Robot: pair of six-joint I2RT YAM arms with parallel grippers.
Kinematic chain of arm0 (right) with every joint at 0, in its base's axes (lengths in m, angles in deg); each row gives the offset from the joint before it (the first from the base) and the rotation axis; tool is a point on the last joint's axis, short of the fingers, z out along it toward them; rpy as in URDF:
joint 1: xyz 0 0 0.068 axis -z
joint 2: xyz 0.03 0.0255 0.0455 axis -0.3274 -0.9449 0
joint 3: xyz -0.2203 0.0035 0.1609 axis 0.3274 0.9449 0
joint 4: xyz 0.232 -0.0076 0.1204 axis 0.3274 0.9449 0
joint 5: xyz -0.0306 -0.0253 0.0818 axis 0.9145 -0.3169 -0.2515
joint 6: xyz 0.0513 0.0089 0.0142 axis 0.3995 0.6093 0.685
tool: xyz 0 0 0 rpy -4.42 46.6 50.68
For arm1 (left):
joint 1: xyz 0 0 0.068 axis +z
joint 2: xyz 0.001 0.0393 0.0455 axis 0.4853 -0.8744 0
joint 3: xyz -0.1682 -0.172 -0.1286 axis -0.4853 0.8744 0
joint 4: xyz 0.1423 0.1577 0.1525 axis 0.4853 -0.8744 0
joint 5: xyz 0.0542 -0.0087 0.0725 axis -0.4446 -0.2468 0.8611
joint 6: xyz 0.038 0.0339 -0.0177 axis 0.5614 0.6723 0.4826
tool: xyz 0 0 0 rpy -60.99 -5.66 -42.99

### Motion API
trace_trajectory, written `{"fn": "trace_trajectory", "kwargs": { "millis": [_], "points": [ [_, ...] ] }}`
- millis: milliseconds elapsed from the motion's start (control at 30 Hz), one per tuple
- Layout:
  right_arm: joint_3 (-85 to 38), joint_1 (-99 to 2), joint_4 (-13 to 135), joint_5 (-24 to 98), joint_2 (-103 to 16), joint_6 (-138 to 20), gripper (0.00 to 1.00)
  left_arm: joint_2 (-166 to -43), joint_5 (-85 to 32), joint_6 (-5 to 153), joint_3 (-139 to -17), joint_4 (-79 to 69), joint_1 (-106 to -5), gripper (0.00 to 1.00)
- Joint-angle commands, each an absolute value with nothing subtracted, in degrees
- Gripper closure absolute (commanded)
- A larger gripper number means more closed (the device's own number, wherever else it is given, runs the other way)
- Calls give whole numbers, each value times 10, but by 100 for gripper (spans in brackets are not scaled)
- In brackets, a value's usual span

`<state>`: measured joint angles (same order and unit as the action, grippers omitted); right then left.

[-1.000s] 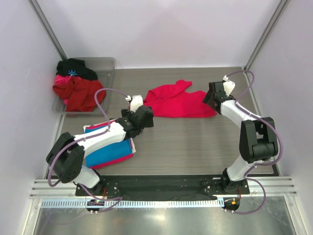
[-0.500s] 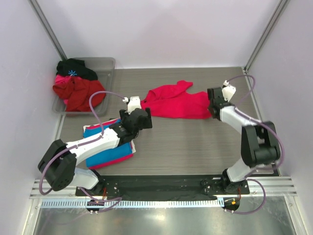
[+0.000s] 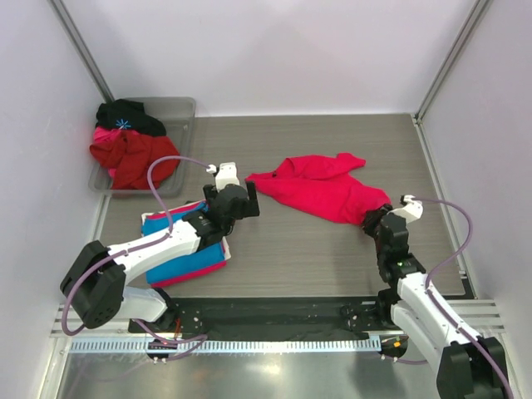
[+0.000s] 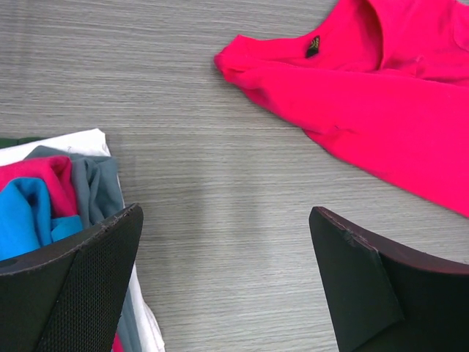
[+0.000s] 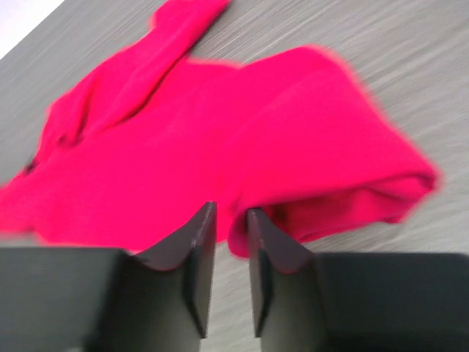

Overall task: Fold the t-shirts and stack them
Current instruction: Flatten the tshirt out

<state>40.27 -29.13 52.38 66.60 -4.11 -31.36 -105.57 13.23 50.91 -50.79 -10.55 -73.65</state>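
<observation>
A crimson-pink t-shirt (image 3: 320, 187) (image 4: 381, 95) (image 5: 220, 132) lies crumpled across the middle of the table. Its near-right corner sits between the narrowly parted fingers of my right gripper (image 3: 376, 220) (image 5: 231, 220), which is opening around that fold. A folded stack lies at the left, with a bright blue t-shirt (image 3: 187, 258) (image 4: 22, 213) above a pink-red one (image 3: 202, 274). My left gripper (image 3: 248, 199) (image 4: 223, 220) hovers wide open over bare table between the stack and the shirt's collar end, holding nothing.
A grey bin (image 3: 184, 112) at the back left holds red and black garments (image 3: 129, 154). Grey and white cloth (image 4: 91, 183) shows at the stack's edge. Frame posts stand at both back corners, and a black base rail (image 3: 274, 316) runs along the near edge.
My right arm swung from the back right toward the near right and dragged the crimson-pink shirt's right end with it. The shirt now lies diagonally. The left gripper shifted slightly.
</observation>
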Motion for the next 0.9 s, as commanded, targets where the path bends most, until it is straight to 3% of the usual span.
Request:
{"fn": "trace_trajectory", "kwargs": {
  "millis": [0,167,333,467,533,567,600,733,867],
  "points": [
    [412,-302,397,508,-11,-374,68,-1056,124,523,-513,-82,-739,5],
    [369,-304,433,551,-44,-365,44,-1057,115,537,-513,-80,-738,4],
    [266,-304,574,623,-107,-353,39,-1065,72,556,-524,-62,-738,2],
    [194,-304,673,728,-121,-336,38,-1108,56,545,-600,-130,-739,2],
    [194,-304,708,765,-112,-306,28,-1148,57,543,-662,-156,-738,2],
    [198,-304,725,803,-99,-288,13,-1162,60,542,-686,-179,-739,1],
    [203,-304,730,812,-95,-268,8,-1182,63,541,-733,-189,-739,1],
    [221,-300,734,815,-93,-259,7,-1285,54,544,-864,-231,-738,2],
    [221,-293,742,805,-119,-245,12,-1421,49,554,-1025,-321,-737,14]
  ]
}}
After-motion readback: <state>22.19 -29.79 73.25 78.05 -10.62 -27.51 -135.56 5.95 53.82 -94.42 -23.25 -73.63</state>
